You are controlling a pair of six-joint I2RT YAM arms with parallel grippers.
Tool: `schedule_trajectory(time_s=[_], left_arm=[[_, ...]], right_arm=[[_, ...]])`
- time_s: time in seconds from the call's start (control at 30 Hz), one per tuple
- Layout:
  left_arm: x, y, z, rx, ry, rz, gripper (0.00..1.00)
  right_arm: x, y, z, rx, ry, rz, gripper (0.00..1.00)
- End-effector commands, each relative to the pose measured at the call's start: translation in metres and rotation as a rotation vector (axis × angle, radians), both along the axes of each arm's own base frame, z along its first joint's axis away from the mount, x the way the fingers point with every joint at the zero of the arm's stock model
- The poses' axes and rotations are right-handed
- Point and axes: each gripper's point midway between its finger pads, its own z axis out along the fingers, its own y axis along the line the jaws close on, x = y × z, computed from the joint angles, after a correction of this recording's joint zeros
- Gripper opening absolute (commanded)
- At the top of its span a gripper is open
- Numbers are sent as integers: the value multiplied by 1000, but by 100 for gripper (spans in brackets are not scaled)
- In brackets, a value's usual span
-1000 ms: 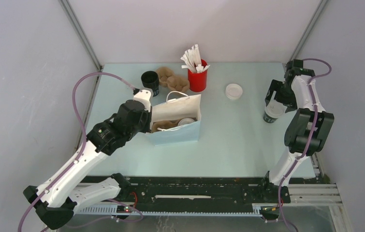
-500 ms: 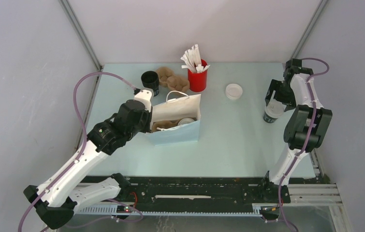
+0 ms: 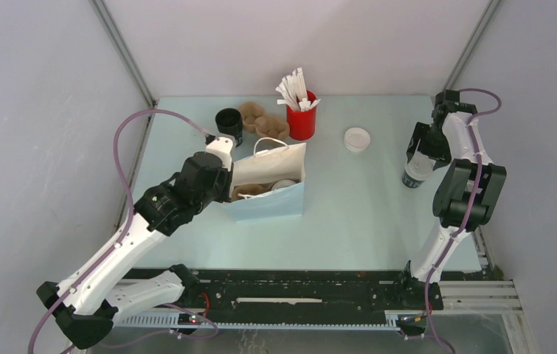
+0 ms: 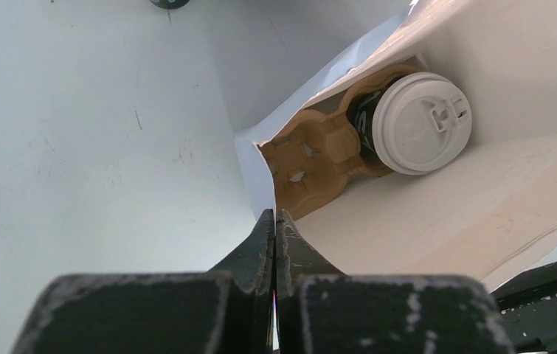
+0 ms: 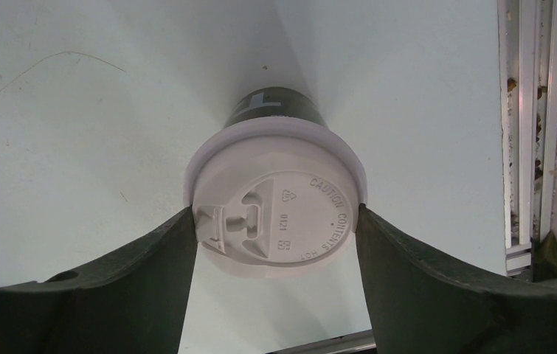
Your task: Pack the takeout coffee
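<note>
Changed: the right gripper (image 3: pixel 417 153) has drawn in from wide around the cup (image 3: pixel 412 175); the arm itself has hardly shifted.
Right fingers: still fairly wide, one on each side of the lid (image 5: pixel 279 214), both touching its rim.
Meaning: the grasp looks nearly made; lifting and carrying are not yet begun.
Cup: upright on the table (image 3: pixel 349 214) at the far right, well apart from the bag (image 3: pixel 271 203).
Left fingers: the left gripper (image 4: pixel 275 221) is pressed together at the bag's left edge, probably pinching the paper to hold the mouth open.
Left wrist view alone: shows inside the bag, where a tray (image 4: pixel 319 151) lies with a second cup (image 4: pixel 419 122) in one pocket and an empty pocket nearer the gripper. That pocket looks like the likely place for the cup.
Right wrist view alone: shows the fingers meeting the lid; from above, the arm hides this.
Top view alone: shows the open stretch of table between cup and bag that the carry must cross.
</note>
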Motion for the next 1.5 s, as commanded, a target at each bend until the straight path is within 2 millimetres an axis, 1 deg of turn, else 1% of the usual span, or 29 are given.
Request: schedule_trajectory(time_s=[0.0,0.1,0.17,0.23,0.3,0.33,0.4,0.47,0.5,0.6,0.7,0.73,0.8,0.93,1.0,1.03,1.1,1.23,1.3,1.47], left_arm=[[7,-1,23,-23,-56,6,0],[8,-1,24,-24,-59,6,0],[8,-1,25,-25,-60,6,0],[8,-2,25,-27,-61,7,0],[9,-3,26,-32,-63,6,0],[10,-4,27,-35,-66,6,0],[12,-6,29,-40,-70,3,0],[14,-7,31,-39,-76,8,0],[15,-6,31,-37,-77,13,0],[16,-8,34,-55,-82,19,0],[16,-11,38,-89,-102,15,0],[16,-11,41,-99,-115,13,0],[18,-12,48,-112,-143,7,0],[20,-20,61,-146,-211,-43,0],[22,-26,68,-172,-243,-70,0],[21,-28,69,-183,-254,-83,0],[21,-31,72,-200,-275,-102,0],[21,-31,71,-203,-277,-102,0],[20,-31,68,-194,-268,-106,0],[18,-28,64,-177,-265,-110,0]], right_arm=[[10,-1,12,-21,-46,18,77],[11,2,24,-27,-76,20,74],[10,8,41,-28,-112,27,74],[9,22,61,-9,-159,49,74],[4,42,83,19,-211,85,74],[3,62,95,65,-247,132,74],[-5,94,119,124,-317,207,74],[-15,133,147,203,-393,309,74],[-24,162,166,249,-451,393,75],[-53,219,209,334,-581,578,75],[-89,268,251,419,-696,770,74],[-103,281,264,439,-726,837,74],[-127,298,285,436,-779,935,73],[-171,315,318,463,-841,1061,71],[-189,326,328,473,-865,1133,71],[-196,332,330,466,-871,1169,70],[-204,344,326,444,-858,1224,70],[-219,371,316,372,-807,1327,69],[-230,384,317,352,-802,1367,69],[-249,413,327,290,-826,1418,68]])
